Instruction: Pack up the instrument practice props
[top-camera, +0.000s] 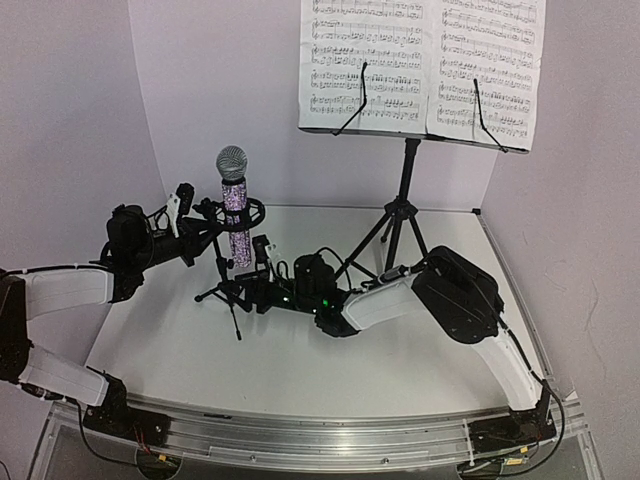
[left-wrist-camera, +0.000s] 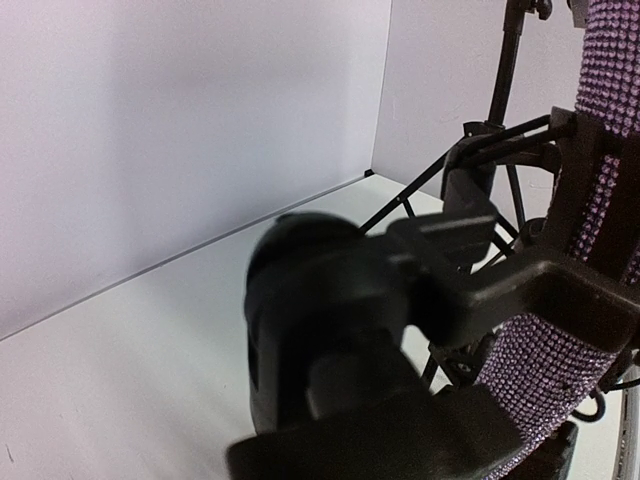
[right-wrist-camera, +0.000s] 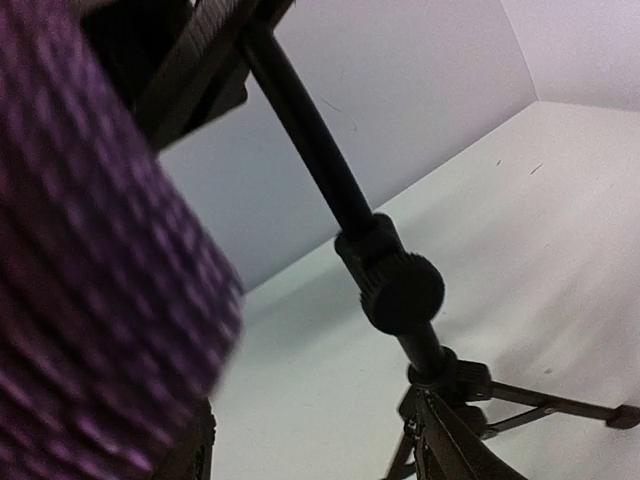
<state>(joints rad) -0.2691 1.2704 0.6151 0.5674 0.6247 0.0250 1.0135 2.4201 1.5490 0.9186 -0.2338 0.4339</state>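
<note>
Microphone (top-camera: 236, 215) stood upright in mic stand (top-camera: 226, 292) clip, left-centre of counter (top-camera: 300, 365). Left hand (top-camera: 190, 220) was at clip, right hand (top-camera: 260, 264) beside lower barrel; grip of either could not be told. Best judged: steady stand, draw microphone straight up, avoid tipping tripod.

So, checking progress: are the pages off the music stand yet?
No, both pages rest on the music stand, against its desk.

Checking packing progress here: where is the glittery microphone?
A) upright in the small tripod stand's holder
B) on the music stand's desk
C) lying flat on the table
A: the microphone stands head-up, held in the ring holder of the small tripod mic stand.
</note>
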